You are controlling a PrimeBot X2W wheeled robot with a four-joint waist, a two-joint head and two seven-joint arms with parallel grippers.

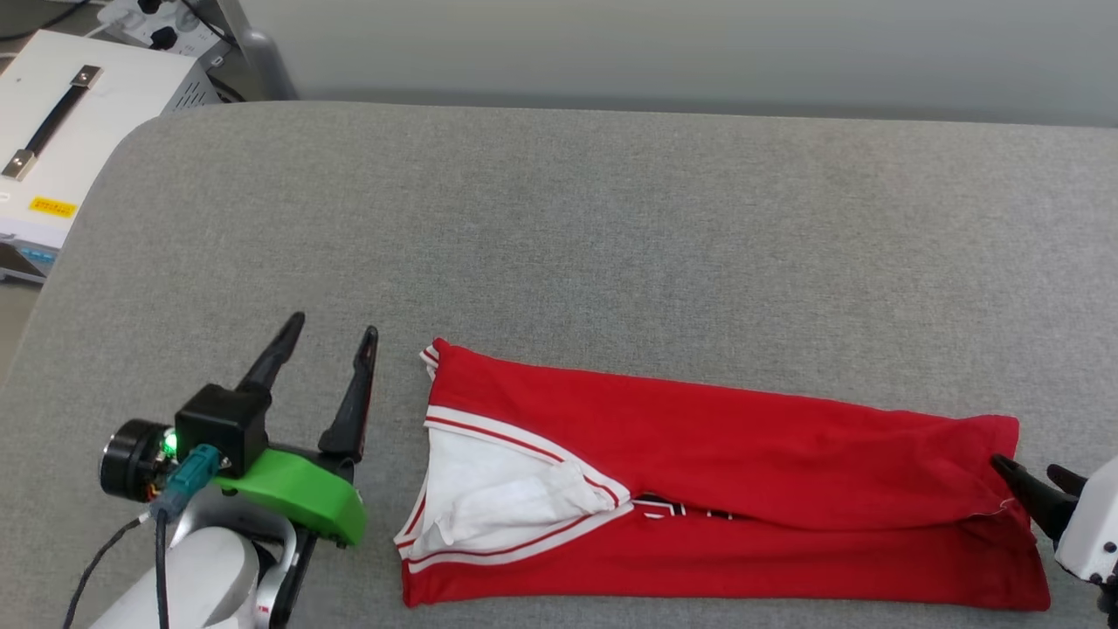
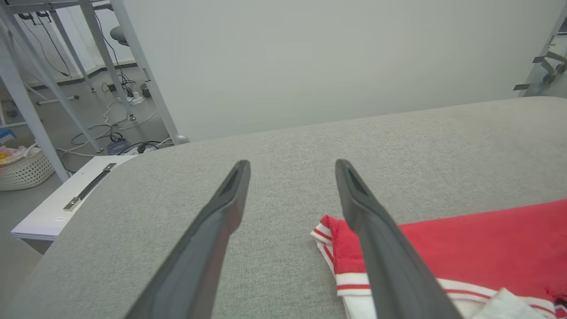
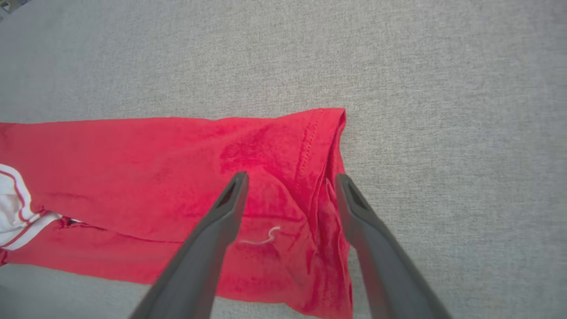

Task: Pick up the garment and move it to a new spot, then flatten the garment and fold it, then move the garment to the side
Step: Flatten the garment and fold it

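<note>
The garment (image 1: 716,472) is a red jersey with white at the collar end and striped trim, lying folded lengthwise into a long band on the grey padded table (image 1: 559,227). A sliver of black lettering peeks out at the fold. My left gripper (image 1: 332,336) stands open just left of the collar end, apart from the cloth; the left wrist view has the left gripper (image 2: 292,166) over the table, the garment (image 2: 478,239) to its right. My right gripper (image 1: 1026,476) is open at the hem end. In the right wrist view the right gripper (image 3: 290,177) hovers over the hem of the garment (image 3: 177,168), holding nothing.
A white case (image 1: 61,131) with a black strap handle stands beside the table's far left corner. A pale wall runs behind the table. Off the left edge are metal frame legs (image 2: 133,66), floor cables and a white basket (image 2: 22,170).
</note>
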